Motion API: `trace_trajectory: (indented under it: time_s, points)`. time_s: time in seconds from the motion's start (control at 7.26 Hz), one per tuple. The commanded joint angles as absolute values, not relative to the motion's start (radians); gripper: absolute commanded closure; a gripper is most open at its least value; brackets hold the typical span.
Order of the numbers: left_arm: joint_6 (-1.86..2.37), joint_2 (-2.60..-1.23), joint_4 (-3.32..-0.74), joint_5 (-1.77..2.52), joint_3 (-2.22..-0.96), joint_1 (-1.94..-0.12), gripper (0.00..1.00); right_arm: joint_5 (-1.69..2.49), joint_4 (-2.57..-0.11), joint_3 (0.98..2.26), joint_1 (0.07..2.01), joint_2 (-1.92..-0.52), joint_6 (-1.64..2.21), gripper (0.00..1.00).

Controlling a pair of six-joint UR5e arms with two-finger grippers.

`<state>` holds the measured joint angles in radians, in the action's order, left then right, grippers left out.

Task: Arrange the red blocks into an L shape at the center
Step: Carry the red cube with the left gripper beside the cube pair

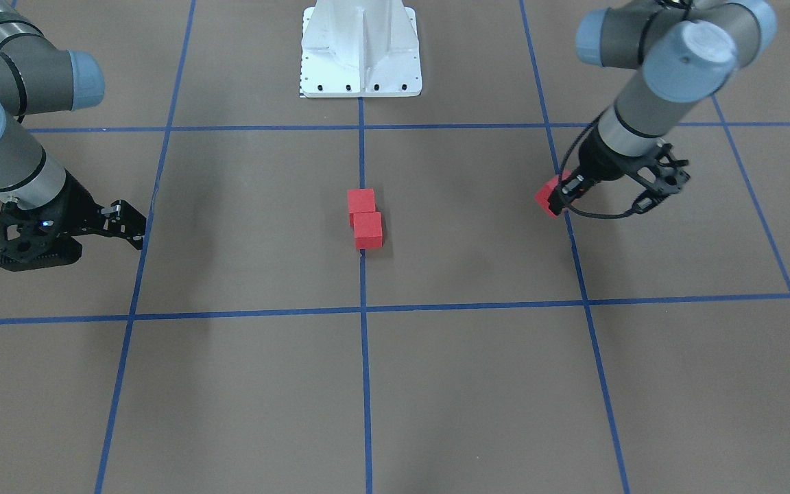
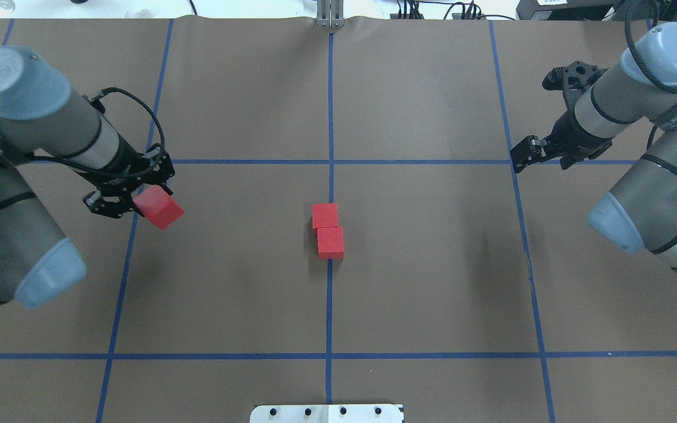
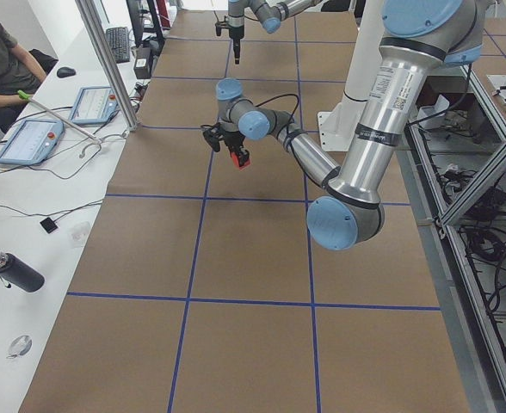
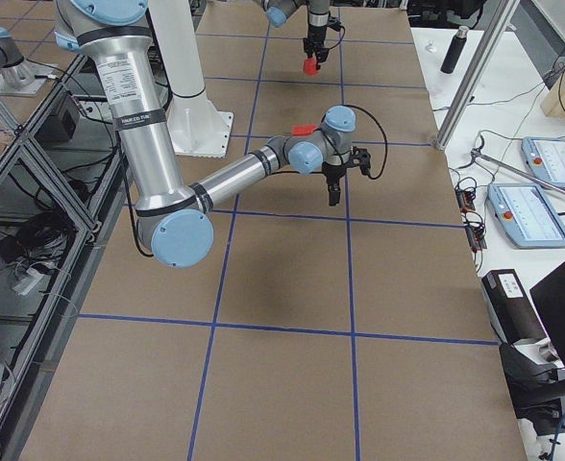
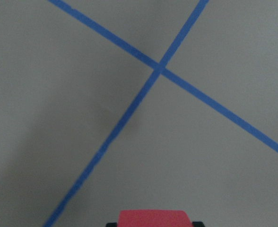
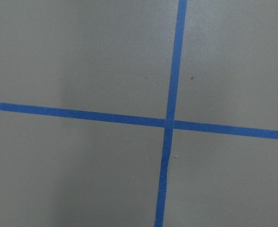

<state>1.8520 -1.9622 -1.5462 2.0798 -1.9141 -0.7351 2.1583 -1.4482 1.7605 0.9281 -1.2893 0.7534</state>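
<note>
Two red blocks [image 2: 325,215] [image 2: 331,242] lie touching, slightly offset, on the blue grid line at the center [image 2: 329,282] of the brown floor; they also show in the front view [image 1: 361,201] [image 1: 368,230]. My left gripper [image 2: 153,202] is shut on the third red block [image 2: 161,208] and holds it above the floor, well left of the pair. The front view shows that gripper [image 1: 554,199] and held block [image 1: 544,195] too, and the block's top edge [image 5: 153,218] shows in the left wrist view. My right gripper [image 2: 525,154] is open and empty, far right of the pair.
The white metal base [image 2: 327,413] stands at the near edge, in line with the pair. Blue tape lines cross the floor [image 6: 169,124]. Operator desks with tablets [image 3: 29,138] run along the far side of the table.
</note>
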Motion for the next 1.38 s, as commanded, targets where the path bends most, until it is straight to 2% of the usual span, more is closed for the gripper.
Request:
trace_trajectory:
  time_s: [0.0, 0.14, 0.83, 1.24]
  points:
    - [2.275, -2.23, -1.507, 1.999, -1.691, -0.629, 1.0, 2.158, -1.448, 1.759, 0.928, -1.287, 0.753, 0.0]
    - [2.381, -2.3, -1.506, 2.005, -1.608, -0.627, 1.0, 2.158, -1.447, 1.761, 0.928, -1.287, 0.755, 0.0]
    - [2.661, -2.31, -1.526, 2.002, -1.559, -0.595, 1.0, 2.158, -1.447, 1.77, 0.93, -1.287, 0.762, 0.0]
    - [2.746, -2.37, -1.624, 1.999, -1.456, -0.584, 1.0, 2.158, -1.448, 1.77, 0.931, -1.293, 0.762, 0.0]
